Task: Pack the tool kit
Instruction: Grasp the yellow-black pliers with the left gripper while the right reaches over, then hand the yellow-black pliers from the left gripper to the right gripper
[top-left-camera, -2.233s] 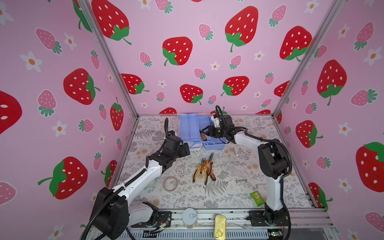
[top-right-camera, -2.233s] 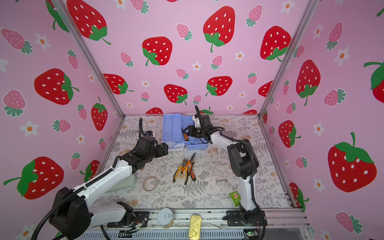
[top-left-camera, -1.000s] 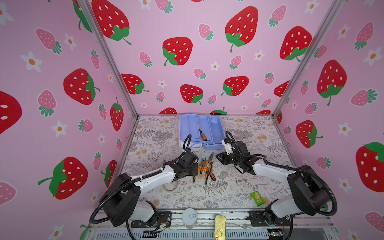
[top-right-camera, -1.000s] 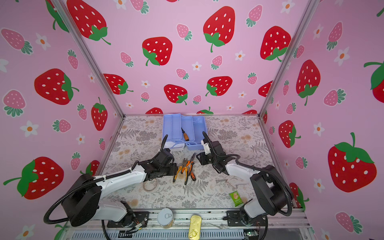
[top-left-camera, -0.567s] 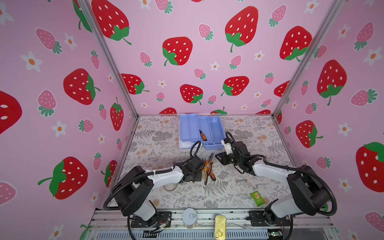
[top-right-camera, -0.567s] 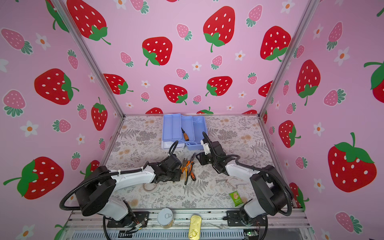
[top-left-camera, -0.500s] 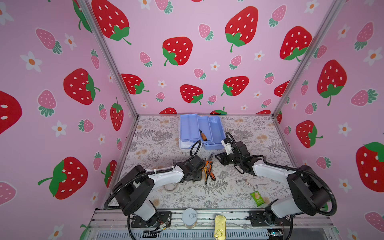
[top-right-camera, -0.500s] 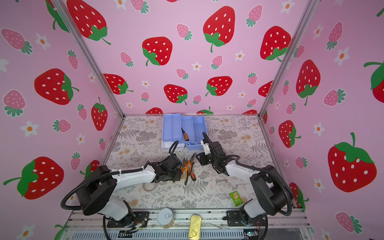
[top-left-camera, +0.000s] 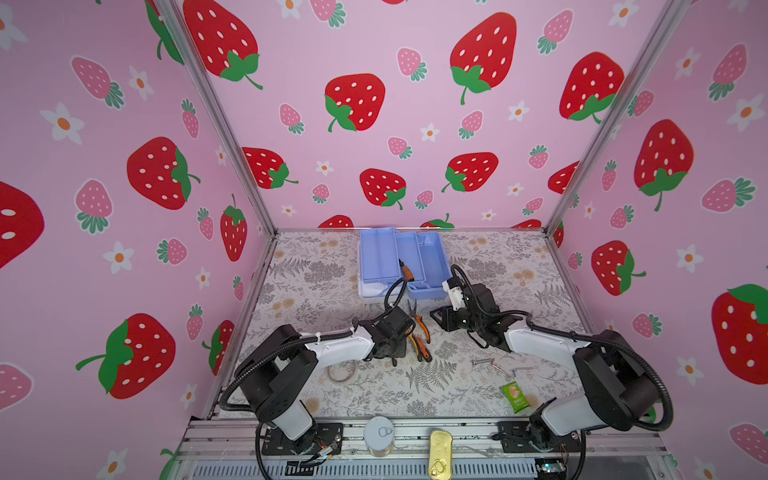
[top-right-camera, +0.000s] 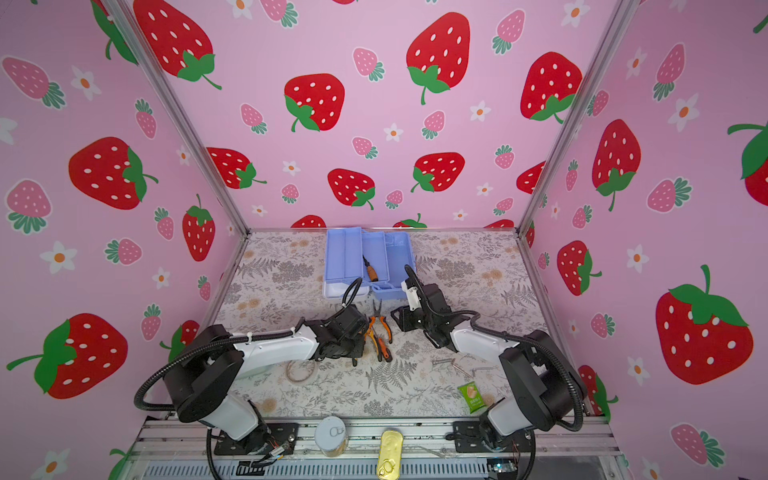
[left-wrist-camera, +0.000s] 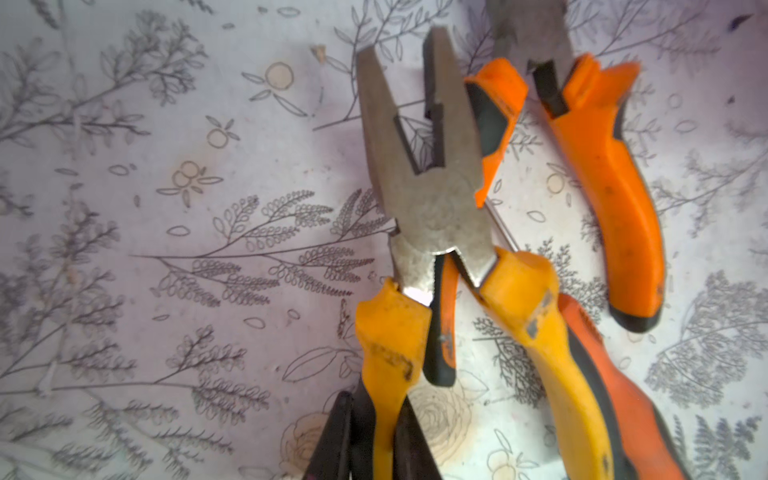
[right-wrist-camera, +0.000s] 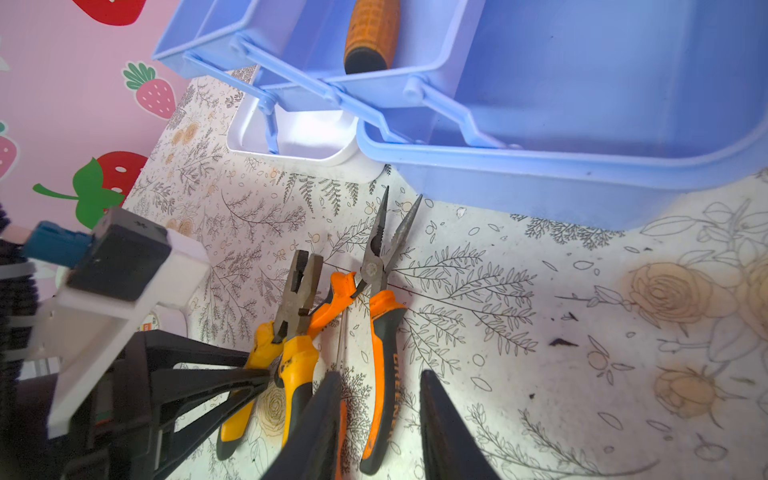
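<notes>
Left pincer (left-wrist-camera: 376, 413) now clamped on yellow-handled pliers (left-wrist-camera: 432, 208), earlier open

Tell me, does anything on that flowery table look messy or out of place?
Yes. The yellow-handled combination pliers lie tangled, their steel head resting over one grip of the orange-handled needle-nose pliers, and their yellow grips show dark scuffed patches. Both sit outside the open light blue plastic case, where only one orange-handled screwdriver shows.

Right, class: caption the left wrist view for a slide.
Left hand grips one yellow handle of the combination pliers, beside orange-handled pliers.
</notes>
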